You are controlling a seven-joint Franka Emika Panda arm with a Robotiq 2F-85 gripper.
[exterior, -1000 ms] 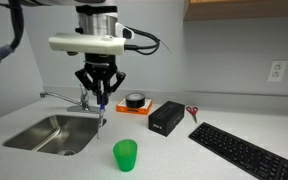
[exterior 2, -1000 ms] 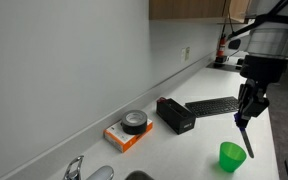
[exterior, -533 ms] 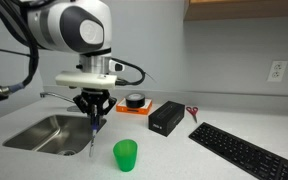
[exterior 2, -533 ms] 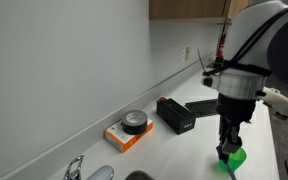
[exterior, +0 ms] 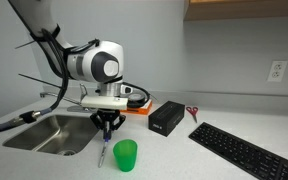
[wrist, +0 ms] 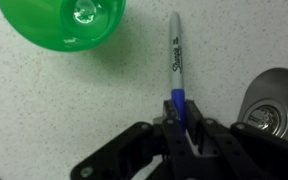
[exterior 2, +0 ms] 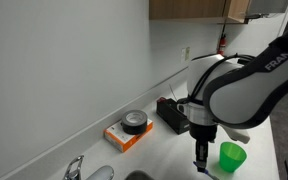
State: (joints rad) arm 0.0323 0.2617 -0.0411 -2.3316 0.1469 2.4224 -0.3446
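Observation:
My gripper point(wrist: 180, 116) is shut on a blue-capped Sharpie marker point(wrist: 175, 62), holding it by the cap end with the grey barrel pointing down at the speckled counter. In an exterior view the gripper point(exterior: 107, 127) hangs low beside a green plastic cup point(exterior: 125, 155), with the marker point(exterior: 102, 152) nearly touching the countertop just left of the cup. In the wrist view the cup point(wrist: 67, 24) lies at the top left, open and empty. From the other side the gripper point(exterior 2: 200, 156) stands left of the cup point(exterior 2: 230, 157).
A steel sink point(exterior: 49, 135) with a faucet point(exterior: 59, 96) lies close by; its rim point(wrist: 276, 100) shows in the wrist view. Behind are a tape roll point(exterior 2: 134, 122) on an orange box point(exterior 2: 123, 136), a black box point(exterior: 165, 118), red scissors point(exterior: 192, 113) and a keyboard point(exterior: 246, 152).
The arm has come down and moved toward the cup with the marker still held; the marker tip is now just above the counter beside the cup.

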